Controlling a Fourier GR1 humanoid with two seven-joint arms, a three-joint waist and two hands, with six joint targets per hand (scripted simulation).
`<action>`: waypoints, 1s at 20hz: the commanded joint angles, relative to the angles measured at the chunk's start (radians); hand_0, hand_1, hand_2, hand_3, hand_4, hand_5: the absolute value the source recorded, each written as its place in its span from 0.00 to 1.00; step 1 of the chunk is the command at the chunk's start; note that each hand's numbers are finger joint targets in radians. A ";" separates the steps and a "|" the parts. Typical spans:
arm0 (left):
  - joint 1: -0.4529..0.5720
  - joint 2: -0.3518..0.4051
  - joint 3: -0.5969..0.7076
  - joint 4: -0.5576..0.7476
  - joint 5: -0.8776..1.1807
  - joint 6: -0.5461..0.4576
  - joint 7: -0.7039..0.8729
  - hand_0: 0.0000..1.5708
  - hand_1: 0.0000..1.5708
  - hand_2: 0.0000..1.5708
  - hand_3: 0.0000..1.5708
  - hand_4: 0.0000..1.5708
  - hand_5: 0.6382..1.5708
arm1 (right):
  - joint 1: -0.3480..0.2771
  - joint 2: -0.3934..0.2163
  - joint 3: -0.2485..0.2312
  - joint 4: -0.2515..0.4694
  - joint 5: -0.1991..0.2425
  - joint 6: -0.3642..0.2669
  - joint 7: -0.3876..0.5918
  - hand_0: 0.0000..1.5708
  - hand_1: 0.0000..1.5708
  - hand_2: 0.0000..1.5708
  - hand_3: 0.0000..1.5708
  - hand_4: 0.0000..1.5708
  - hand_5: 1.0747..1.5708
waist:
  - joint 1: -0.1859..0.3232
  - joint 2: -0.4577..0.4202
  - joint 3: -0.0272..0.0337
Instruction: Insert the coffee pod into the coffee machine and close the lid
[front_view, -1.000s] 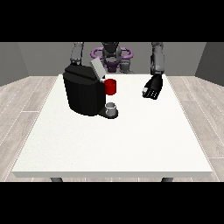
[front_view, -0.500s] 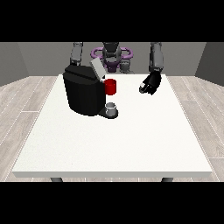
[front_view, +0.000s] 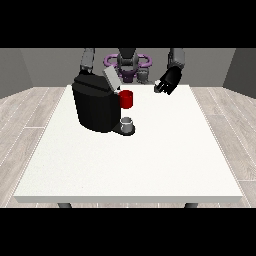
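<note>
The black coffee machine stands on the white table at the back left, its grey lid tilted up and open. A red thing at the machine sits on its front. Below that, a grey thing rests on the machine's base. The hand at the view's right hangs above the table's far edge, right of the machine and apart from it. Its fingers are curled, and a small pale grey thing shows at their tips. The other hand is hidden behind the machine; only its arm shows.
The robot's torso with purple rings stands behind the table's far edge. The table's white top spreads from the machine to the near edge and the right side. Wooden floor surrounds the table.
The hand at the view's right has curled its fingers, lifted off the table and drawn back towards the robot. The machine and its lid have not moved.
</note>
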 joint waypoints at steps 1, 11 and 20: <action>-0.070 -0.008 0.018 -0.027 0.014 -0.069 0.047 0.89 0.89 0.89 0.85 0.38 1.00 | -0.014 -0.028 -0.010 -0.005 -0.019 0.046 0.008 0.00 0.00 0.00 0.00 0.00 1.00 | -0.021 -0.034 0.0000; -0.217 -0.029 0.103 -0.025 0.055 -0.125 0.135 0.88 0.88 0.89 0.88 0.33 1.00 | -0.065 0.025 0.016 -0.062 -0.001 0.000 0.000 0.00 0.00 0.00 0.00 0.00 1.00 | -0.080 0.010 -0.0004; -0.390 0.001 0.173 0.011 0.082 -0.163 0.243 0.77 0.77 0.81 0.80 0.30 1.00 | -0.117 -0.030 -0.023 -0.110 -0.034 0.046 0.039 0.00 0.00 0.00 0.00 0.00 1.00 | -0.165 0.071 -0.0001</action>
